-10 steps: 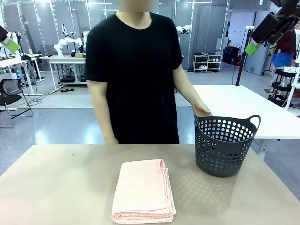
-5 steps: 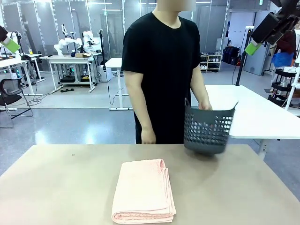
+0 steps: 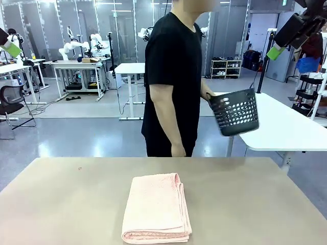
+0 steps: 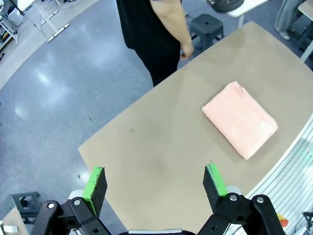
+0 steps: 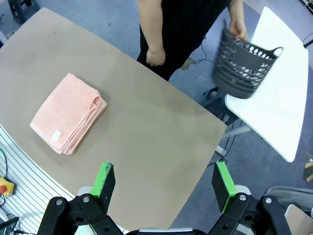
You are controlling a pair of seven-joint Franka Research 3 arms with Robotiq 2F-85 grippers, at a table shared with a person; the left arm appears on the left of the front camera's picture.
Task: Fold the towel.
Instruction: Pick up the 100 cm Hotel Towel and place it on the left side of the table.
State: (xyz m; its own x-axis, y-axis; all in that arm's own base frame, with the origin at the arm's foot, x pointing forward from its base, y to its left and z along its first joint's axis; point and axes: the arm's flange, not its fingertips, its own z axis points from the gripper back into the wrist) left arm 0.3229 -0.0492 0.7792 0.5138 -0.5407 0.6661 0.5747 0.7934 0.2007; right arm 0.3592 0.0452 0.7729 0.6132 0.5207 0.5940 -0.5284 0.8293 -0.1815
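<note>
Basket carried off, folded towel left below the grippers

Both the left gripper [image 4: 154, 188] and the right gripper [image 5: 164, 188] are held high with fingers apart, empty. Far beneath them the towel [image 3: 157, 208] lies folded on the table [image 3: 61, 204]; the basket [image 3: 235, 112] has been lifted away by the person, so the folding seems finished.

The left black two-finger gripper with green pads [image 4: 155, 182] is raised high, looking down from above with its jaws spread wide and nothing between them; in the front view its green-tipped end [image 3: 8, 46] sits at the upper left edge. The right black two-finger gripper with green pads [image 5: 165, 184] is likewise held high with its jaws wide apart and empty, its green pad [image 3: 276, 51] showing at the upper right of the front view.
</note>
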